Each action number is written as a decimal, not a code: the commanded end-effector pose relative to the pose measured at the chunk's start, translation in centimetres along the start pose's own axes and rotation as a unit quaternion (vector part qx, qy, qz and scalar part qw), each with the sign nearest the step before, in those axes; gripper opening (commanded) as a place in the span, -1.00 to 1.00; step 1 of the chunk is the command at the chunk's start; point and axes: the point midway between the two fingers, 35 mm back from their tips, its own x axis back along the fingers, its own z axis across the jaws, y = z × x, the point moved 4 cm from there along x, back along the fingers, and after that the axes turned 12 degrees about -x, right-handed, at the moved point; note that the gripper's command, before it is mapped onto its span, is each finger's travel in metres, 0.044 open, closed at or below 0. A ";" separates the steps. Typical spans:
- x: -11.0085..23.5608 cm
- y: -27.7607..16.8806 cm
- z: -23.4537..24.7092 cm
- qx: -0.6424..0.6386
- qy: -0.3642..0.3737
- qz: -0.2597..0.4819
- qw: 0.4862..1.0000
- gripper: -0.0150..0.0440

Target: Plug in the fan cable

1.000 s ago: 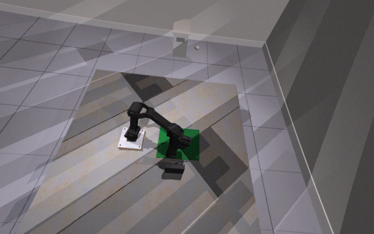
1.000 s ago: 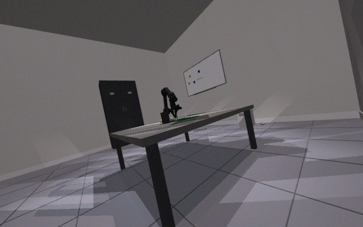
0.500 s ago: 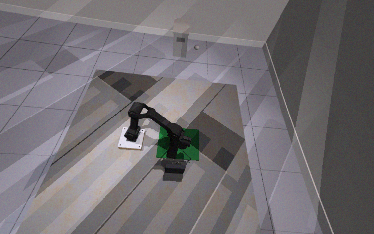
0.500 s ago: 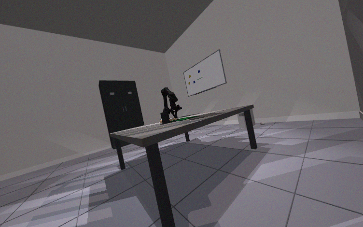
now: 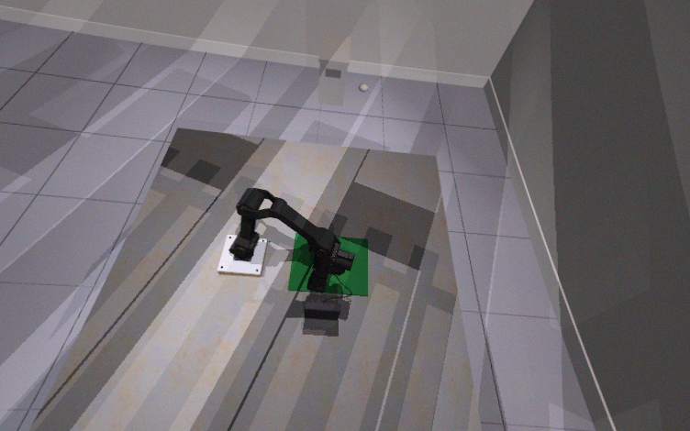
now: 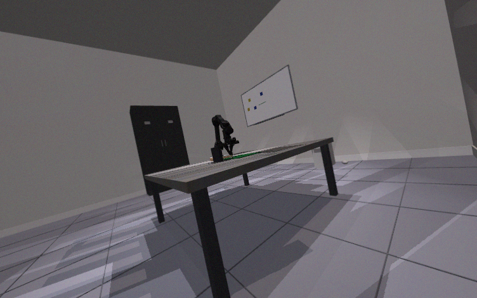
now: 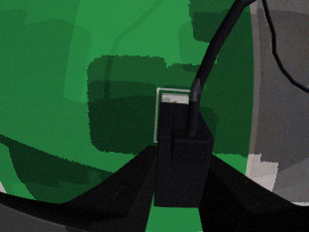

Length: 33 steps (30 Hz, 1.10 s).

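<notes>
The gripper [image 7: 182, 179] is clamped on the black fan plug [image 7: 182, 160], which hangs upright directly above the white-rimmed four-pin header [image 7: 173, 98] on the green board [image 7: 99, 21].

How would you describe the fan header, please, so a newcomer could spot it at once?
Find the green board on the table beside the arm's base. Near its middle, just beyond the black plug clamped in the pincer, sits the fan header: the board's only small, pale-rimmed socket.
</notes>
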 end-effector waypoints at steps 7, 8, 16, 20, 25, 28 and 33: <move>0.1 -0.2 0.0 -0.002 0.002 -0.002 1.000 -0.49; 0.1 -0.2 0.0 -0.002 0.002 -0.002 1.000 -0.49; 0.0 -0.4 0.0 -0.002 0.002 -0.002 1.000 -0.49; -0.1 -0.4 0.0 -0.002 0.002 -0.002 1.000 -0.49; -0.2 -0.4 -0.1 -0.002 0.002 -0.002 1.000 -0.49; -0.2 -0.4 0.0 -0.002 0.002 -0.002 1.000 -0.49; -0.3 -0.3 0.0 -0.002 0.002 -0.002 1.000 -0.49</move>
